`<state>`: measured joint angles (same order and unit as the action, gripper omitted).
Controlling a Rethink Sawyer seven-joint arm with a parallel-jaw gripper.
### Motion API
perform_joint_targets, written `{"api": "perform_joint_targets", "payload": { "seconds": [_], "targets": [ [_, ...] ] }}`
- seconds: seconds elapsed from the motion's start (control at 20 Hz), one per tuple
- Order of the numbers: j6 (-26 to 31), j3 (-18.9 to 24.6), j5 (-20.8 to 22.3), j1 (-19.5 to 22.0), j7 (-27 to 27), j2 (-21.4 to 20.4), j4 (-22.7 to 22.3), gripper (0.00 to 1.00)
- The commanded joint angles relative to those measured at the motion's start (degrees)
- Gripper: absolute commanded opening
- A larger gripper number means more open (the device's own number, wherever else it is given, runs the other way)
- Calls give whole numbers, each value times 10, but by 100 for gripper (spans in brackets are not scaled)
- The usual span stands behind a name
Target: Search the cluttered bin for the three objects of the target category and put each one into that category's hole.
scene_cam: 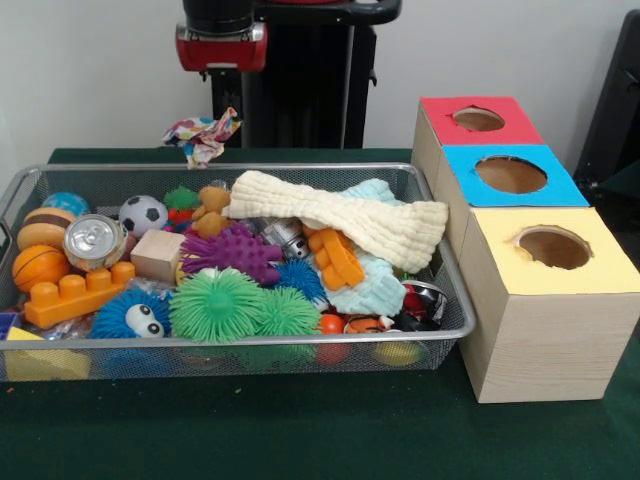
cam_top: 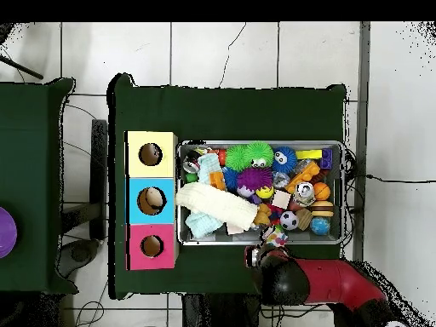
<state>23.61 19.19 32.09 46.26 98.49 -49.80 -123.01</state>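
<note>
Front view: arm raised behind the wire-mesh bin (scene_cam: 440,330); a multicoloured spotted cloth (scene_cam: 203,135) hangs below it, above the bin's far rim. The gripper is closed on the spotted cloth. Bin packed: cream knitted cloth (scene_cam: 345,215) on top, green spiky balls (scene_cam: 215,305), purple spiky ball (scene_cam: 235,250), soccer ball (scene_cam: 143,213), can (scene_cam: 93,240). Yellow-faced box (scene_cam: 600,265) stands nearest the camera, hole (scene_cam: 553,247) open.

Overhead view: spotted cloth (cam_top: 271,245) is over the bin's (cam_top: 343,192) robot-side rim, at the arm's end. Yellow box (cam_top: 166,140) is at the bin's far left corner, on the green surface (cam_top: 230,111).
</note>
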Motion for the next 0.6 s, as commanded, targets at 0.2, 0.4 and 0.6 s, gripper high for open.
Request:
{"api": "perform_joint_targets", "payload": {
  "seconds": [0.2,0.4,0.6],
  "targets": [
    [50,47,-51,-20,14,-20,-26,0],
    [71,51,-82,-33,15,-56,-39,0],
    [92,49,-102,-55,12,-83,-33,0]
  ]
}}
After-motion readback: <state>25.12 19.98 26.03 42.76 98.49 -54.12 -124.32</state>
